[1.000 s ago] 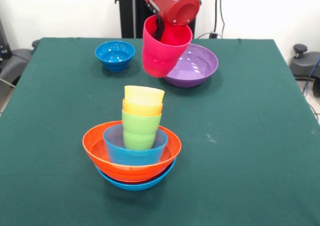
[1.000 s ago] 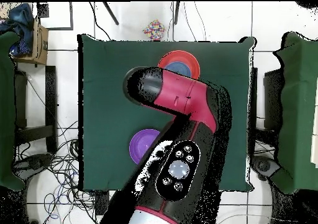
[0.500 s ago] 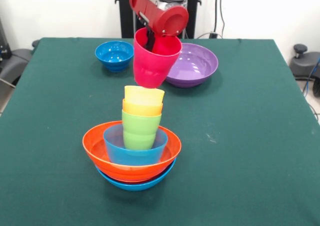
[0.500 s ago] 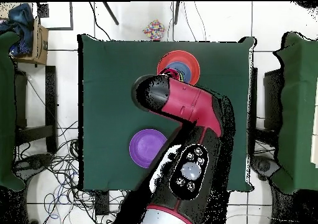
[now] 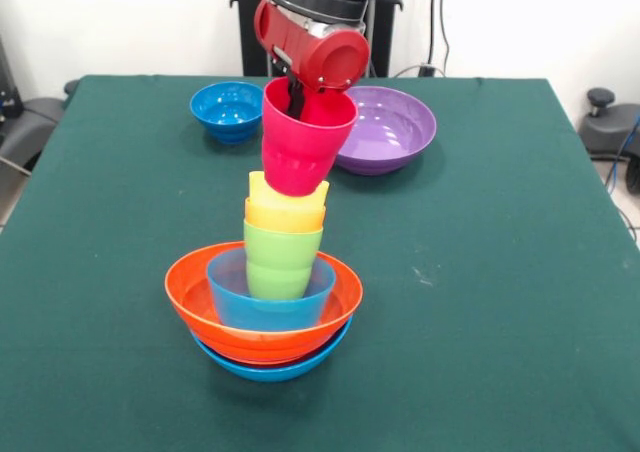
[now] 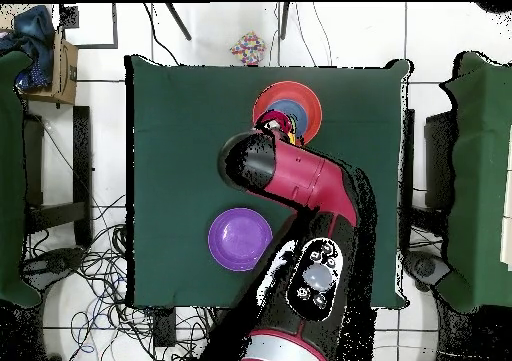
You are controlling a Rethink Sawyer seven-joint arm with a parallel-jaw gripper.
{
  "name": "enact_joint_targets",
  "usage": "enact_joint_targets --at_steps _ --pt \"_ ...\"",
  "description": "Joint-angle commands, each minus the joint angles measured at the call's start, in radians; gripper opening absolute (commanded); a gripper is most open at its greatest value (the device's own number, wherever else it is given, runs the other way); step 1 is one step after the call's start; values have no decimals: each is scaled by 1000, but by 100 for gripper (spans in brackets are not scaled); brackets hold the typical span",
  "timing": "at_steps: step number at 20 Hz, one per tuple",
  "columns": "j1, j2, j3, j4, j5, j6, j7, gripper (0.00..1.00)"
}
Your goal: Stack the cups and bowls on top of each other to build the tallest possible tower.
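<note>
Open cloth right of the tower (image 5: 268, 292) (purple bowl (image 5: 385, 129) well behind).

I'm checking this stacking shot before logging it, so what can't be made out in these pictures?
- Hand: front view, inside the pink cup; the grip is hidden.
- Yellow cup: front view, rim behind the pink cup; contact unclear.
- Tower: overhead view, the arm covers its cups.
- Dark-blue bowl: absent from the overhead view.

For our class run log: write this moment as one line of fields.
gripper: holding pink cup | position: tilted above yellow cup topping the tower | purple bowl, dark-blue bowl: unstacked
</note>
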Motion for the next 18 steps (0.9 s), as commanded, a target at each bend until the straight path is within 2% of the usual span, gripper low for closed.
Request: enact_joint_targets --at_steps 1,12,15,18 --pt "-31 -4 167 107 -99 -101 -49 0" --pt "-38 -13 172 97 -129 -76 -38 0" --pt "-39 -12 171 86 -131 -48 -41 0" --pt "-27 -6 150 50 -135 30 -46 0"
